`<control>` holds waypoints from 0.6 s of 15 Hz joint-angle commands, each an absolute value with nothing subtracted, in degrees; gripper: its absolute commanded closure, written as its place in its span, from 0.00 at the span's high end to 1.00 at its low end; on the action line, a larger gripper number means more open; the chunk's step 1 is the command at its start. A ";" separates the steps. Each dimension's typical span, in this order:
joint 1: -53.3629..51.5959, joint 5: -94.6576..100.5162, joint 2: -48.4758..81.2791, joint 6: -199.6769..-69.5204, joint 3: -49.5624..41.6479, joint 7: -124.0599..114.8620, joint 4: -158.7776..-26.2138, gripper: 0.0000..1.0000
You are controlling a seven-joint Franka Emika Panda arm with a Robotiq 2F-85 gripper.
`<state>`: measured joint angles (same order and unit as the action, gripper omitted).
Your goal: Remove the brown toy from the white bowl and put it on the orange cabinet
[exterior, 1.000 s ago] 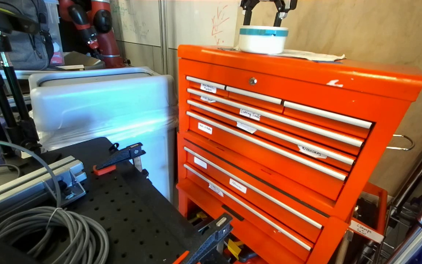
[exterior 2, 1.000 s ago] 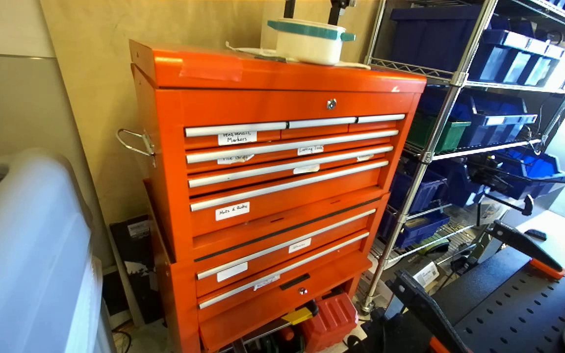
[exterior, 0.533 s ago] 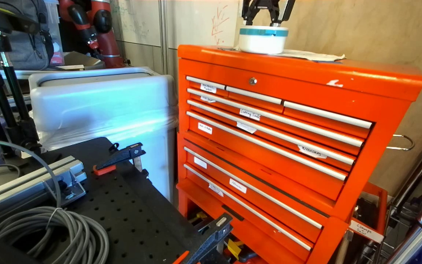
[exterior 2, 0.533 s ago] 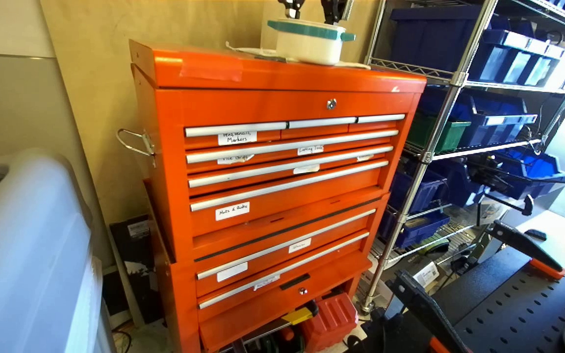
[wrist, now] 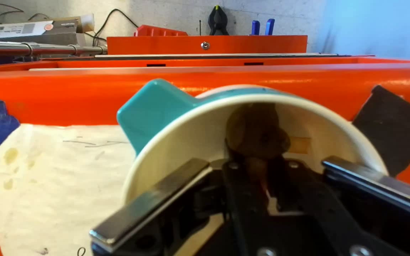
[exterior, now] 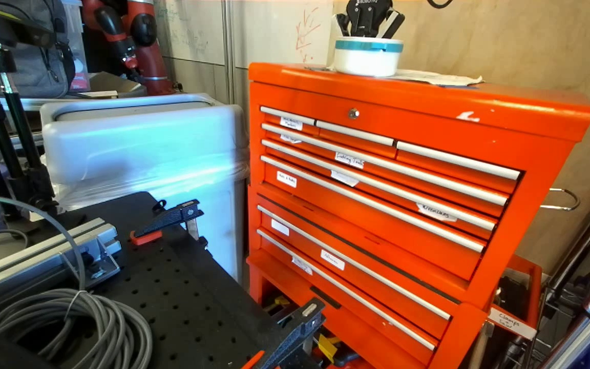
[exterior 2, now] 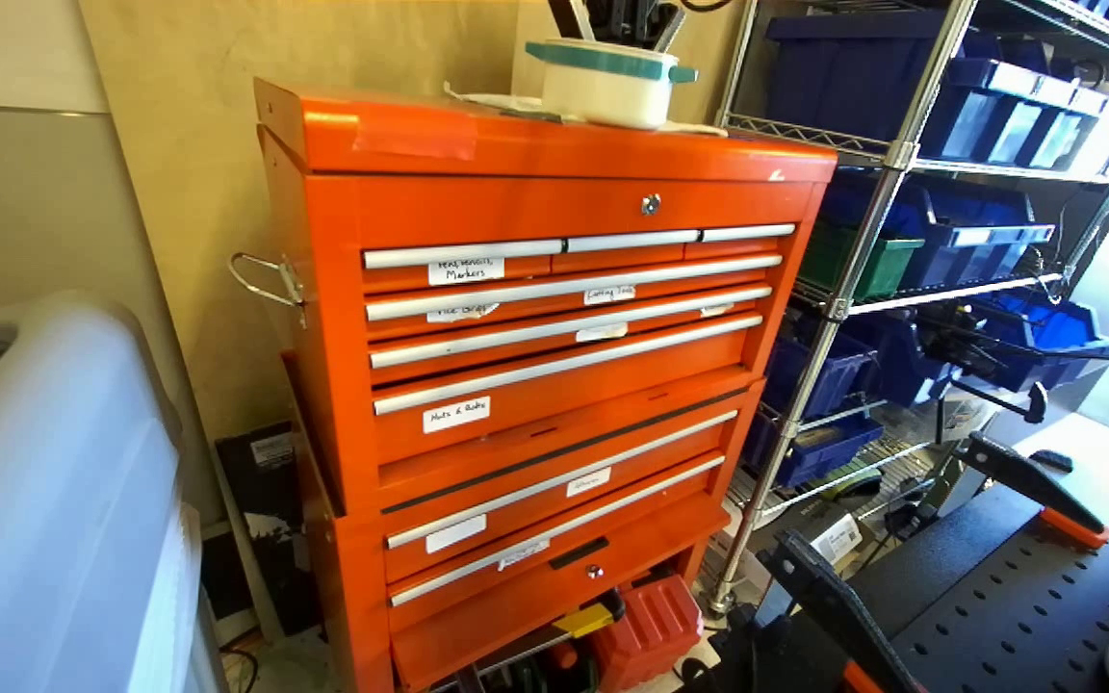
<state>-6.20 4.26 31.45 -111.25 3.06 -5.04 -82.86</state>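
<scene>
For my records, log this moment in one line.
white bowl: atop orange cabinet; brown toy: inside bowl; gripper: partly inside bowl, at toy; grip: unclear

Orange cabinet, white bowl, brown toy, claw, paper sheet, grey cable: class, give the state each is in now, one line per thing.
Orange cabinet: upright, drawers shut.
White bowl: upright atop the cabinet, uncovered.
Brown toy: inside the bowl, in shadow.
Claw: partly inside the bowl, at the toy; too dark to confirm a grip.
Paper sheet: flat on the cabinet, stained, partly hidden by the bowl.
Grey cable: coiled.
</scene>
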 commanded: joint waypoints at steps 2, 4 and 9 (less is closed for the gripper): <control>-7.70 8.57 32.34 -110.76 1.51 -4.77 -81.59 0.03; -7.64 9.52 31.95 -110.70 1.34 -4.68 -80.77 0.03; -5.94 6.62 30.93 -109.19 1.79 -4.11 -77.04 0.03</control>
<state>-6.75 8.62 31.40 -111.37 1.63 -4.96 -80.38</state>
